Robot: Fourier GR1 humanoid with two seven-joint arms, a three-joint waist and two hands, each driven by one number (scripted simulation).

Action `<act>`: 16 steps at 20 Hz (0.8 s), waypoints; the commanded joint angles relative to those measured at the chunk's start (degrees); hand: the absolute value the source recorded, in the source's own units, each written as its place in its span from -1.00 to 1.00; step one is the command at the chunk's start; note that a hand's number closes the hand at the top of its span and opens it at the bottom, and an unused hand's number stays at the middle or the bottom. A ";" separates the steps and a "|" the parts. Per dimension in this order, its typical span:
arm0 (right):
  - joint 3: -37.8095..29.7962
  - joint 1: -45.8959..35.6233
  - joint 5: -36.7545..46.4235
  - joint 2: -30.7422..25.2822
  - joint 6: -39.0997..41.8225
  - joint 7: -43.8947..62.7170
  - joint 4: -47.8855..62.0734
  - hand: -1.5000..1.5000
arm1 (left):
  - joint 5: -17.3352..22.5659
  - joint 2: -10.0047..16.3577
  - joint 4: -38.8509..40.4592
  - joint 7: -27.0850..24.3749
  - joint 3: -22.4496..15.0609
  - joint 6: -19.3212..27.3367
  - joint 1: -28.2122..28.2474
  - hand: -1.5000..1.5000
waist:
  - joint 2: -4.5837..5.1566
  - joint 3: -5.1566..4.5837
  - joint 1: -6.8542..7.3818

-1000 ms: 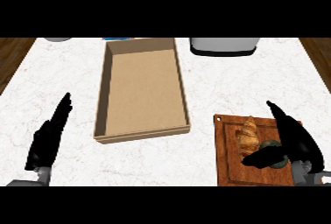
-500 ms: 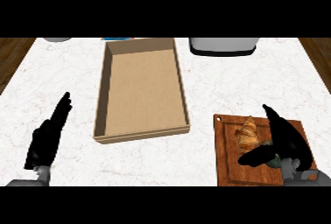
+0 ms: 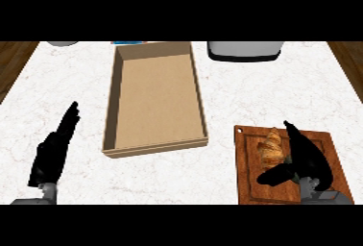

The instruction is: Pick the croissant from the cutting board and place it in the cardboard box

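Croissant [image 3: 272, 148] lay on the board [image 3: 251, 192], toward its far left part, just left of the right robot hand [image 3: 303, 156]. That hand's fingers were straight, thumb apart, clamped on nothing. Left robot hand [image 3: 53, 151] rested open well left of the board. Long open cardboard box [image 3: 156, 148] stood left of the board on the white marbled counter [image 3: 234, 96]. Board: dark wood, rectangular. Croissant: golden, ridged. Grey appliance [image 3: 245, 50] stood beyond the board.

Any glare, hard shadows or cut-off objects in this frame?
Head view: even light, no glare on the counter; the cardboard box shows faint shading inside; a grey object is cut off at the top edge; the right hand borders the croissant.
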 commanded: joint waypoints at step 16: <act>-5.27 -3.87 6.53 6.96 -1.64 -7.25 11.87 -1.00 | -5.14 -5.47 -1.60 -1.80 3.32 -3.89 3.37 0.00 | 0.02 0.02 0.18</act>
